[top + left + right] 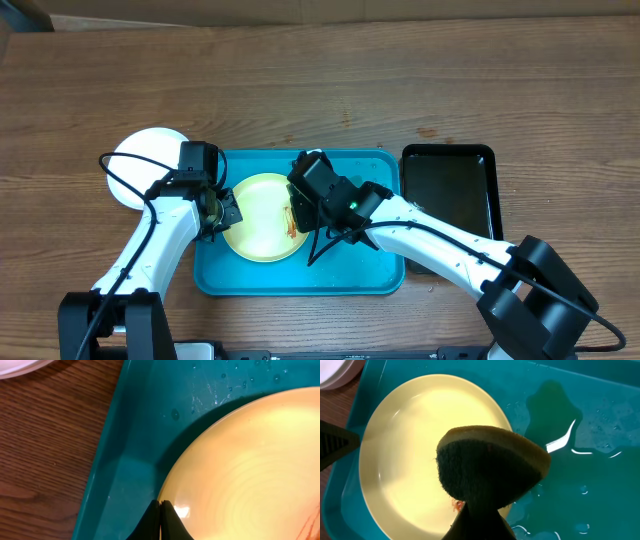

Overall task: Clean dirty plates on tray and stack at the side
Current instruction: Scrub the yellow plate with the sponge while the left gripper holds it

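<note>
Plate location: a pale yellow plate (262,215) lies flat in the left half of the turquoise tray (300,282), which sits on the wooden table (320,90).
Soil: a small red-orange smear (291,218) marks the plate's right side.
Left fingers: the left fingers (152,522) are closed on the plate's left rim. They seem to pinch it rather than pin it.
Right fingers: the right fingers (470,525) are clamped on a sponge (490,472), dark scouring face away from the plate, over the smear. Contact cannot be told.
Handling: the plate looks stiff, glazed and breakable. Water droplets (207,395) on the tray suggest it is slick and may slide under scrubbing.
Hold: the rim is likely best, since the flat centre offers no grip.
Nearby: a white plate (145,165) sits on the table left of the tray, and a black tray (450,200) sits to the right.
</note>
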